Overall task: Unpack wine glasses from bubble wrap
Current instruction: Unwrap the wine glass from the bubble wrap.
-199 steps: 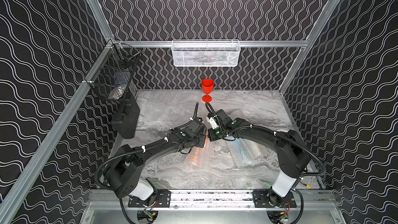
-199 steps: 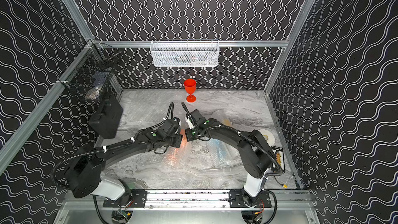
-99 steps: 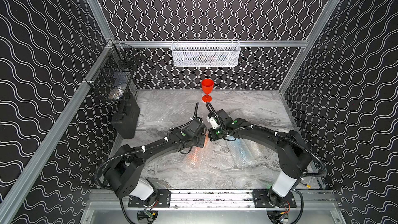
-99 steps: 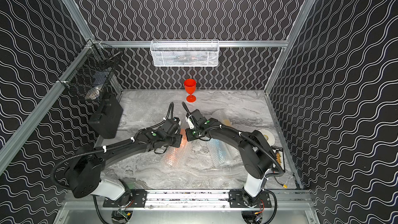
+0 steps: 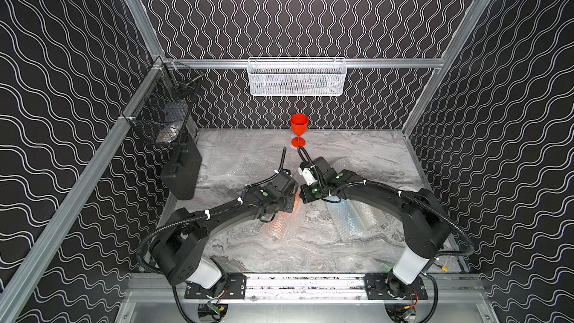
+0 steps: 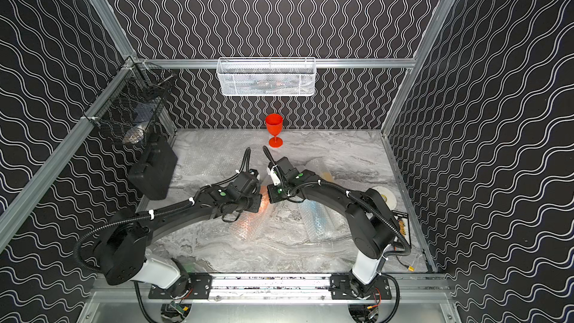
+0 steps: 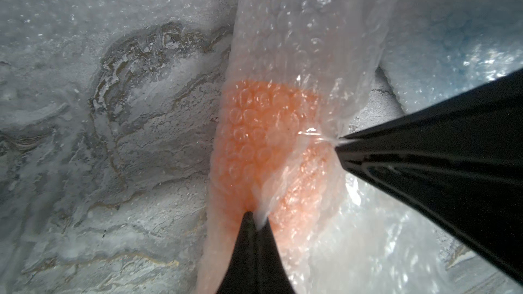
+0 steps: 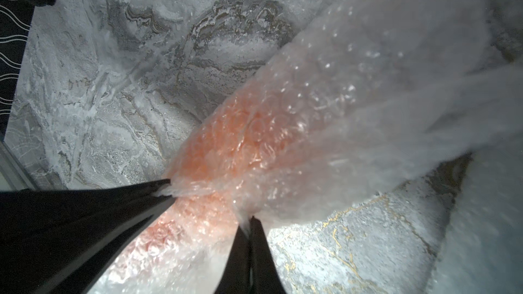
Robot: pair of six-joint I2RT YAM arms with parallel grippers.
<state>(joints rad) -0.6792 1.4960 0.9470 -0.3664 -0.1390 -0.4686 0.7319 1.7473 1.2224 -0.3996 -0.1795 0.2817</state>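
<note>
The left gripper [image 7: 250,217] is pressed together on a fold of the orange-tinted bubble wrap roll [image 7: 263,137], with the film bunched at its tip. The right gripper [image 8: 249,222] is likewise pressed together and pinches a second fold of the same roll; in the left wrist view its tip [image 7: 339,142] meets the film at a stretched, glossy crease. The two pinch points sit close together on the part of the roll where the orange colour is strongest. In both top views the wrists of the two arms face each other near the middle of the surface [image 5: 310,250], and the orange glow shows in the gap between them. From there the roll [image 5: 276,228] runs toward the front of the surface. The shape of the wrapped item is blurred by the bubbles and cannot be made out. The blue-tinted bubble wrap roll [image 5: 348,219] lies on the surface just beside the orange one, under the right forearm. A flat bubble wrap sheet [image 5: 242,150] lies on the rear left part of the surface and is nearly invisible against the grey marble pattern. The red wine glass [image 5: 299,130] stands upright and unwrapped at the rear centre of the surface, near the back wall and below the white mesh basket [image 5: 296,77], well apart from both grippers.
</note>
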